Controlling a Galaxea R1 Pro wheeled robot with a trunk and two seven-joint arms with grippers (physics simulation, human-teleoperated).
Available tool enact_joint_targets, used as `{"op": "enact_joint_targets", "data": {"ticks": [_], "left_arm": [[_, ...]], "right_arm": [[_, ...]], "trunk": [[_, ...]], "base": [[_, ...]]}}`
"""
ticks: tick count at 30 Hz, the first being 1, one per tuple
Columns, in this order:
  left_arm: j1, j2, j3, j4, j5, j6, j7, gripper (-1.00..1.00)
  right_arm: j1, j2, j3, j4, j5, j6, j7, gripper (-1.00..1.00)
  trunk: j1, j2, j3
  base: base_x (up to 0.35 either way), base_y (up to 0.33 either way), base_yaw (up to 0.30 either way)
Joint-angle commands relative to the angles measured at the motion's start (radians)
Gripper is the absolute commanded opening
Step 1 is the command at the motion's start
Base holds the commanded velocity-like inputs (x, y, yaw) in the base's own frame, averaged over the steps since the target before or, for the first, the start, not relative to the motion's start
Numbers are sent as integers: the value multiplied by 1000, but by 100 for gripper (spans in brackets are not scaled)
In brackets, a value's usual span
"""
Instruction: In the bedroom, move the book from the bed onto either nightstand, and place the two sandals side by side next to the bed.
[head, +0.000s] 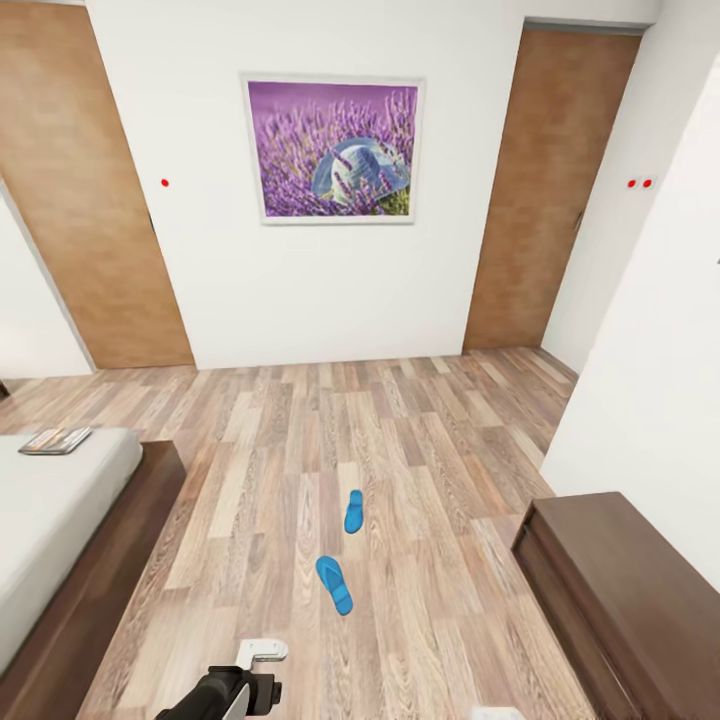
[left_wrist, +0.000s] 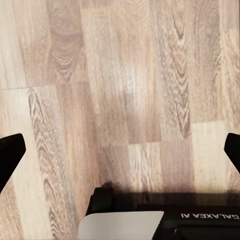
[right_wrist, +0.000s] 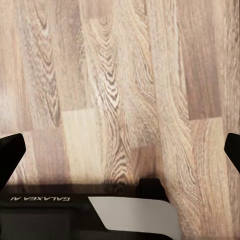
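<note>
Bed first: we see the low dark-brown platform bed (head: 60, 520) with its plain light-grey mattress at our left, and the thin light paperback book (head: 55, 440) lying on its far corner. On the brown wood-plank floor (head: 420, 450) ahead lie two bright blue flip-flop sandals, well apart: the nearer sandal (head: 334, 584) angled, the farther sandal (head: 354, 511) pointing roughly away from us. Our left end effector (head: 262, 655) hangs just short of the nearer sandal, closer than the right end effector (right_wrist: 120, 150). Both stand wide, holding nothing.

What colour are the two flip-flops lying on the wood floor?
Bright blue, both the nearer flat flip-flop sandal and the farther one; the head view shows them best.
</note>
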Motion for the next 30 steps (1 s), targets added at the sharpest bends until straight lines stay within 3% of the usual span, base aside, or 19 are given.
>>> {"op": "enact_joint_targets", "data": {"ticks": [1, 18, 30], "left_arm": [[0, 0, 2, -2, -2, 6, 2, 100], [0, -1, 2, -2, -2, 6, 2, 100], [0, -1, 2, -2, -1, 6, 2, 100]], "right_arm": [[0, 0, 4, -2, -1, 6, -6, 100], [0, 0, 4, 0, 0, 6, -6, 100], [0, 0, 4, 1, 1, 6, -6, 100]], "trunk": [[0, -1, -2], [0, -1, -28], [0, -1, -46]], "base": [[0, 0, -139], [0, 5, -117], [0, 234, -98]]}}
